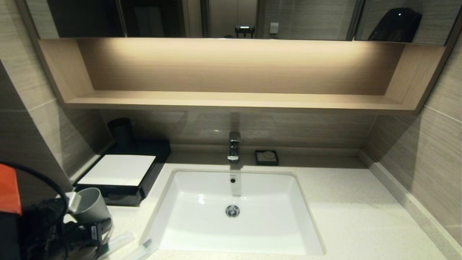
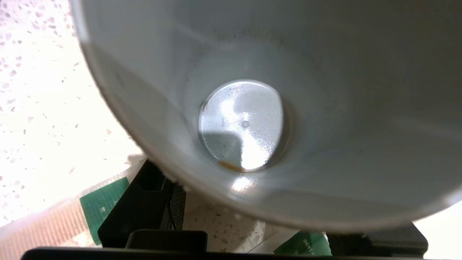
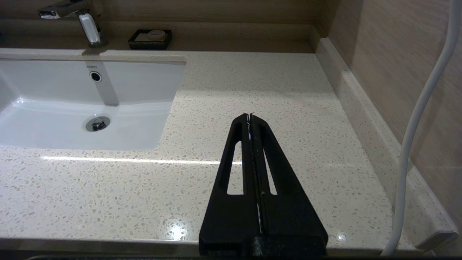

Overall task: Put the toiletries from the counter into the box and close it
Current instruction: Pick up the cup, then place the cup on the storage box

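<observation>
My left gripper [image 1: 86,221] is at the counter's [image 1: 346,216] front left corner, shut on a light grey cup [image 1: 90,205] that tilts between its fingers [image 2: 142,202]. The cup's empty inside [image 2: 245,122] fills the left wrist view. Under it on the stone lie slim clear toiletries packets [image 1: 121,240] with green labels [image 2: 103,204], one [image 1: 144,247] by the sink's front left corner. The dark box [image 1: 119,171] with a white top stands shut at the back left. My right gripper [image 3: 249,117] is shut and empty over the counter right of the sink.
The white sink [image 1: 303,216] takes up the middle, with a faucet [image 1: 234,146] and a small black soap dish [image 1: 266,157] behind it. A black cup [image 1: 121,130] stands behind the box. The wooden shelf [image 1: 234,99] hangs overhead; walls close both sides.
</observation>
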### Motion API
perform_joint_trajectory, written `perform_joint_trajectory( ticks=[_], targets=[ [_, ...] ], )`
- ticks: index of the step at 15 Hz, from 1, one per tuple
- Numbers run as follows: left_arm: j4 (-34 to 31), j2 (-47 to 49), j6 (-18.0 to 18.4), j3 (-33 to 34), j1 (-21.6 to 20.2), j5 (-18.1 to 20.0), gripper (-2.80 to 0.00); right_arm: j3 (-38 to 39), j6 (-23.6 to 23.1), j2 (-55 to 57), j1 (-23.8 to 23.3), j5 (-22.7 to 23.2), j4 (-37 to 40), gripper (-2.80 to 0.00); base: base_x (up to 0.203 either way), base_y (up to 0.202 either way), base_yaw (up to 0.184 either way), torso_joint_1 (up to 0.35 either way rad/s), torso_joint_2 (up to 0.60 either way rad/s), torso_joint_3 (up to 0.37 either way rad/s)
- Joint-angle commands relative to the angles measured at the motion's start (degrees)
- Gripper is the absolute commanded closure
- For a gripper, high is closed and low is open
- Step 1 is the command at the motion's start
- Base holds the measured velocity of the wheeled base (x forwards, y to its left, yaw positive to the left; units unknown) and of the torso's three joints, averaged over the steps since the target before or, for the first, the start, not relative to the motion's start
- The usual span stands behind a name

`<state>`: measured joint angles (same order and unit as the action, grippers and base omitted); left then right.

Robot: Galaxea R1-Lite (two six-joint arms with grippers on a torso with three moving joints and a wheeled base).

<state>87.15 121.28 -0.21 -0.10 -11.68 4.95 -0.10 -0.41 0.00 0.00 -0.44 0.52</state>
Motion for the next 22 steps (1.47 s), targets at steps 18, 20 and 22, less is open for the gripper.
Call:
perform_joint_trajectory(
  ticks=[18, 20, 22],
  targets=[
    [0.5, -14.8, -0.2, -3.4, -6.0, -0.6, 0.0, 0.0, 0.0, 0.0, 0.0, 0.0, 0.0, 0.0, 0.0, 0.0, 0.0, 0.0, 0.0, 0.0],
    [-2.3, -17.8, -0.2, -6.7, -8.1, -0.6, 0.0, 0.0, 0.0, 0.0, 0.0, 0.0, 0.0, 0.0, 0.0, 0.0, 0.0, 0.0, 0.0, 0.0],
    [-11.1, -23.3, -0.2, -11.1, -9.1, -0.6, 0.0, 0.0, 0.0, 0.0, 0.0, 0.0, 0.0, 0.0, 0.0, 0.0, 0.0, 0.0, 0.0, 0.0]
  ],
)
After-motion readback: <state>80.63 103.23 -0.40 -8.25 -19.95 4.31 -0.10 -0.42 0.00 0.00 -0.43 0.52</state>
